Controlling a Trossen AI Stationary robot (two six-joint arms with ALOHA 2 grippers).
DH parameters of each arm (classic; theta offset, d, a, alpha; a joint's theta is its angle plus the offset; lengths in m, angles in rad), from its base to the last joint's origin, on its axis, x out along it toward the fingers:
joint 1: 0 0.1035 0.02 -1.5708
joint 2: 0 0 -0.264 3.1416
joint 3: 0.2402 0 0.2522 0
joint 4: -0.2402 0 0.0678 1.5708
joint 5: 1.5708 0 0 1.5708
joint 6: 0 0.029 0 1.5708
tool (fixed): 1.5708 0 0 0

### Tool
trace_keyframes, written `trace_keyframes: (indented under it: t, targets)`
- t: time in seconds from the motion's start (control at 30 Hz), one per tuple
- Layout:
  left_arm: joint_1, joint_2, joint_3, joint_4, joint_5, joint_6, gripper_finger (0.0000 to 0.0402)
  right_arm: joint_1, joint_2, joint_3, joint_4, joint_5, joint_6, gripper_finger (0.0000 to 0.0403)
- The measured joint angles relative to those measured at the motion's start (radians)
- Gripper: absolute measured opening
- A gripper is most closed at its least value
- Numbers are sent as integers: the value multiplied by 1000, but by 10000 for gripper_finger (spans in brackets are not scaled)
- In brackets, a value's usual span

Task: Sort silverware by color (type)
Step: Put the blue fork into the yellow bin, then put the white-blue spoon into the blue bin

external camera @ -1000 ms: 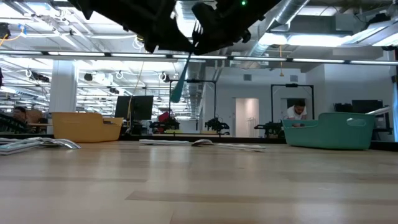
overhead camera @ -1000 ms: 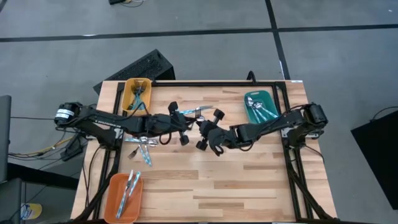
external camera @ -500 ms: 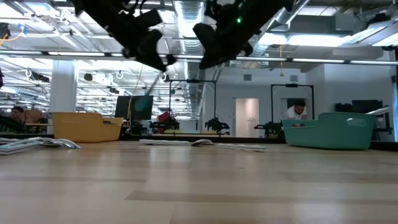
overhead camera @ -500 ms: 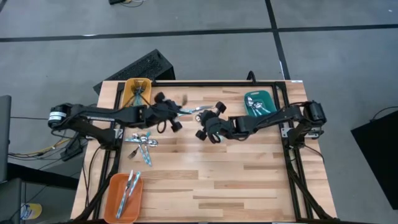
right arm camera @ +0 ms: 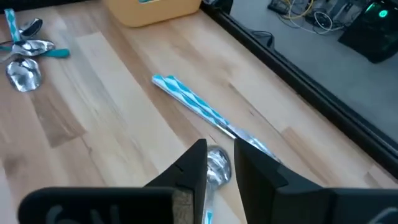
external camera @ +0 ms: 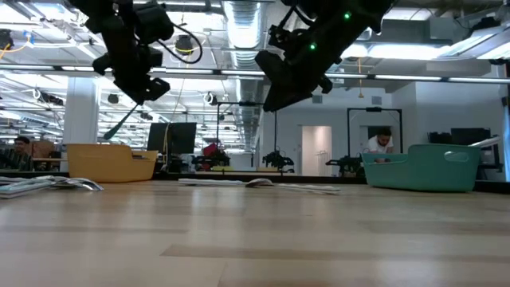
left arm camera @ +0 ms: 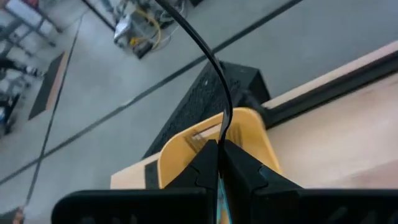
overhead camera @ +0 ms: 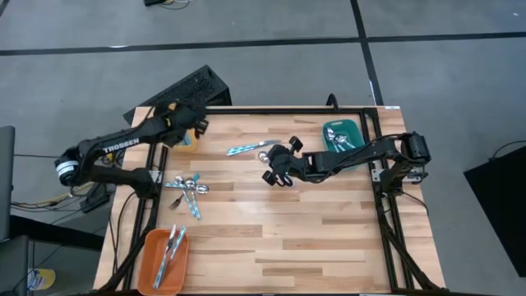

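Silverware is spread over several spots: a knife (overhead camera: 252, 148) w/ blue-striped handle lies on the tabletop (overhead camera: 312, 238) mid-back, a loose cluster of spoons (overhead camera: 187, 187) sits toward the left side, more pieces are in the yellow tray (overhead camera: 169, 123), teal tray (overhead camera: 339, 138) and orange tray (overhead camera: 161, 261). Left gripper (overhead camera: 187, 125) hangs above the yellow tray, fingers pinched together on a slim teal-handled piece (external camera: 121, 126) that dangles below it in the low view; which type it is I can't tell. Step in hand looks like the drop into that tray: centre over the tray's middle, lower so the handle end clears the rim, then release, else a long piece may tip out over the wall. Right gripper (right arm camera: 219, 163) hovers over the tabletop near the knife, fingers a bit apart, w/ a spoon bowl (right arm camera: 217, 167) showing between them in its wrist view; whether it grips that spoon or merely straddles it isn't clear. For a pickup, approx. align fingers across the handle, not the bowl.
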Motion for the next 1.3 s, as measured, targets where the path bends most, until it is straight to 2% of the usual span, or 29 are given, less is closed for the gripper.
trace_keyframes:
  t: [0.27,0.33,0.4,0.47,0.53,0.63,0.8,0.97,1.3]
  targets:
    - [170,0,-4,18,122,38,0,7,0,-37,14,0,-8,103]
    - [204,-1,-20,26,164,39,1,-14,7,-42,11,-43,-16,103]
    - [226,0,-39,36,190,54,9,-44,35,-42,11,-128,-16,103]
    - [219,0,-48,48,183,67,27,-69,48,-47,-18,-187,-16,103]
    - [216,13,-52,47,188,85,50,-87,78,-32,15,-202,-16,103]
    - [215,19,-53,38,184,91,86,-116,99,-41,-42,-220,-16,103]
    - [213,23,-53,39,182,79,138,-161,179,-39,-12,-299,4,103]
    - [149,-4,-53,41,225,68,160,-162,247,-33,19,-348,13,103]
    - [-119,-116,-53,113,223,19,158,-166,258,-33,12,-358,26,103]
